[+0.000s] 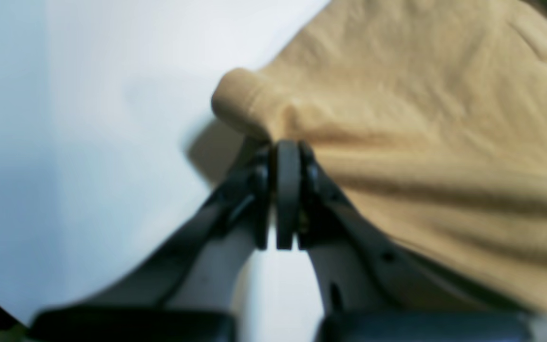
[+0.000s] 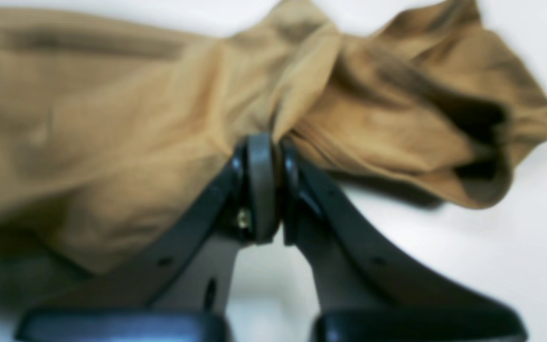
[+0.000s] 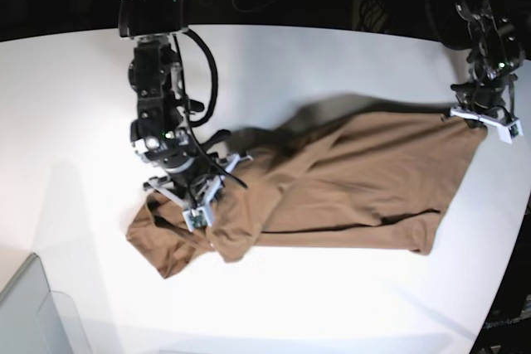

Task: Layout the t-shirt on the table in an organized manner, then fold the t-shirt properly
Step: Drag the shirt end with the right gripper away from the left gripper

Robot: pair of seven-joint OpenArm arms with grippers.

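The brown t-shirt [image 3: 357, 180] lies spread and wrinkled across the white table [image 3: 332, 72]. Its left end is bunched into a heap. My right gripper [image 3: 207, 205] comes down onto that bunched end. In the right wrist view the right gripper [image 2: 264, 140] is shut on a gathered fold of the t-shirt [image 2: 112, 133], and a crumpled sleeve lies to the right. My left gripper [image 3: 474, 120] is at the shirt's far right corner. In the left wrist view the left gripper [image 1: 287, 145] is shut on the t-shirt's [image 1: 420, 118] edge, lifting it slightly off the table [image 1: 88, 142].
A grey bin [image 3: 33, 312] sits at the near left corner. The table's curved edge [image 3: 506, 230] runs close beside the shirt's right end. Dark equipment and cables stand behind the table's far edge.
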